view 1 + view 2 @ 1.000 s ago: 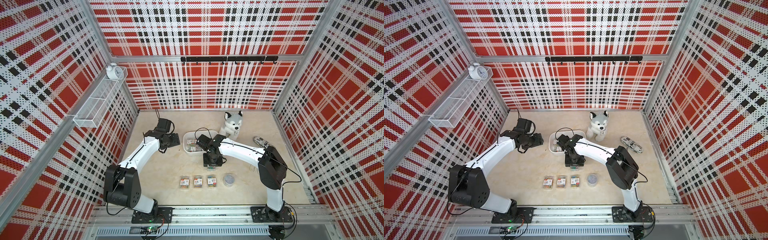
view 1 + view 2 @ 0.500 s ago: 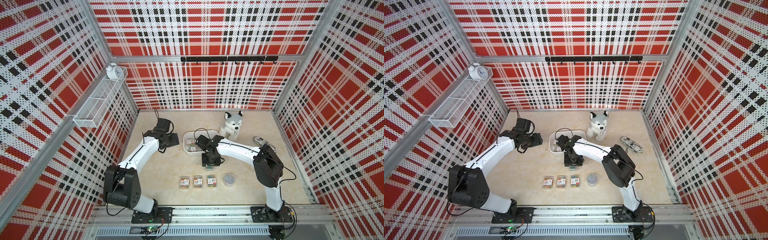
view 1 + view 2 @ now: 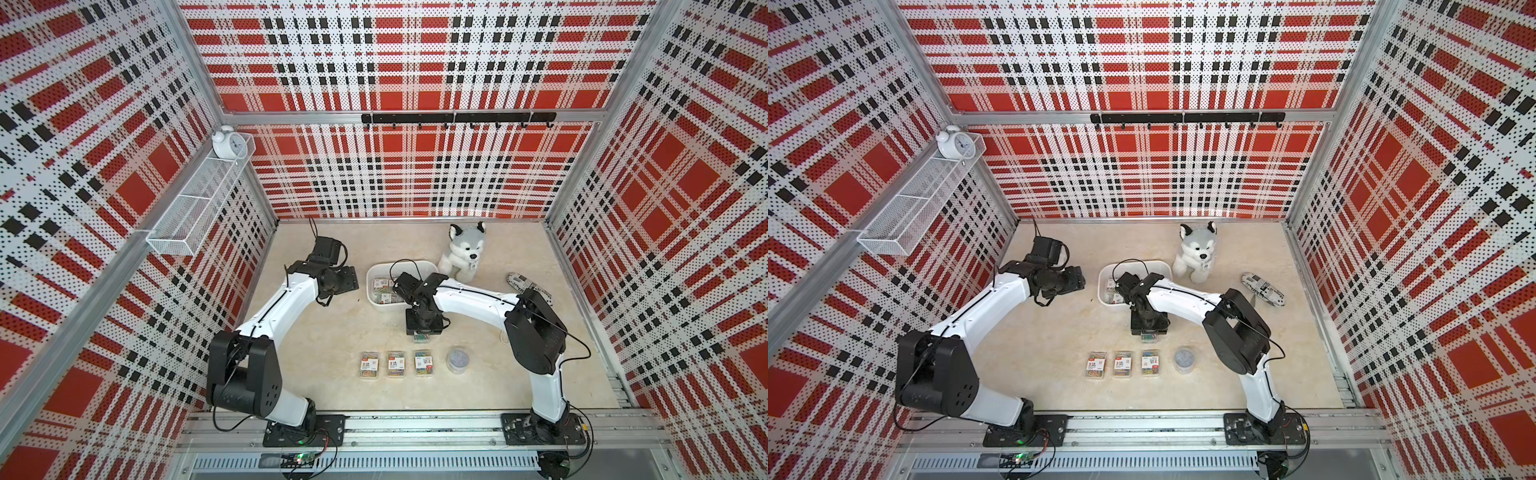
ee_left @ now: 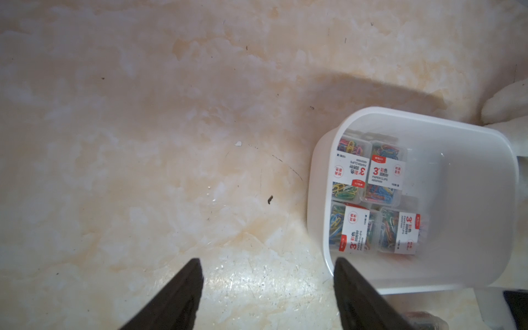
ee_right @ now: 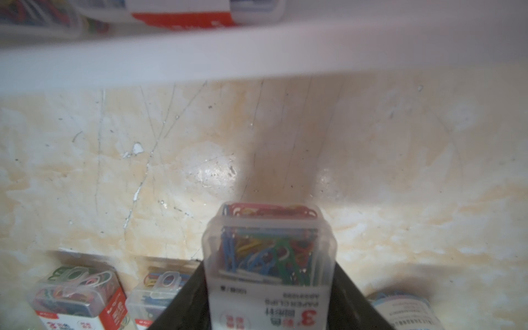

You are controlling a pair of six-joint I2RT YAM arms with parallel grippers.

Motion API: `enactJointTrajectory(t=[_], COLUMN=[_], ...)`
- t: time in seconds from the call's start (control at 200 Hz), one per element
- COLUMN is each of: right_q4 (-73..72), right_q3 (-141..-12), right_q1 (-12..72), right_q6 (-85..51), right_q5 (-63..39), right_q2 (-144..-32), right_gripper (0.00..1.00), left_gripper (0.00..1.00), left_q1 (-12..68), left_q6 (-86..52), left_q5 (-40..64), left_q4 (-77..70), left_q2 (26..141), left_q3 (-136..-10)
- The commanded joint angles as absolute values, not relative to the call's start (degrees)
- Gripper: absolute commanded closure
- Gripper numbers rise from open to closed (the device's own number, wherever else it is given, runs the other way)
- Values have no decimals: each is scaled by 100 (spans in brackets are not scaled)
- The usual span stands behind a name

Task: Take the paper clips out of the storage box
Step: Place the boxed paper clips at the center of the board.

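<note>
Beige marbled tabletop [image 3: 324,340], plaid walls [image 3: 415,62]: 1 case gripped.
Right gripper [image 5: 270,265] clamps a paper-clip case [image 5: 268,228] just outside the storage box [image 4: 314,177], where 4 cases [image 4: 368,171] lie; left gripper [image 4: 267,263] hangs spread, empty.

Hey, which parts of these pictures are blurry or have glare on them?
Right wrist view: the storage box rim is a close blur, the held paper clip case fairly sharp, glare on the table. Left wrist view: the box's cases read sharp, with sheen near the fingers. Both top views: evenly lit, sharp throughout.
</note>
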State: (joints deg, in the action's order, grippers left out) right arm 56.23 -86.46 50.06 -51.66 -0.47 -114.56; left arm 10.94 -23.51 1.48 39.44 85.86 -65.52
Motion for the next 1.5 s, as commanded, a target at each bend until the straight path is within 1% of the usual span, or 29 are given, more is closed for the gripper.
enactJointTrajectory(t=[0.0,0.341,1.047,1.493], right_q4=[5599,5482,5447,5423], right_q3=[-8600,-8525,-8806,-8815], right_q1=[4983,4992,4904,4858], right_q6=[-5150,-5163,-5039,-5060], right_q5=[78,108,229,255], right_q2=[-11425,-11571,-11944,-11969], right_gripper=[43,43,36,40], left_gripper=[25,25,25,25], left_q1=[1055,1062,1055,1055], left_q6=[-2279,-2246,-2224,-2232], left_q5=[147,141,142,153], left_q4=[3964,3967,3964,3959], left_q2=[8566,8574,8624,8613], left_q3=[-6570,-6565,-6602,-6592])
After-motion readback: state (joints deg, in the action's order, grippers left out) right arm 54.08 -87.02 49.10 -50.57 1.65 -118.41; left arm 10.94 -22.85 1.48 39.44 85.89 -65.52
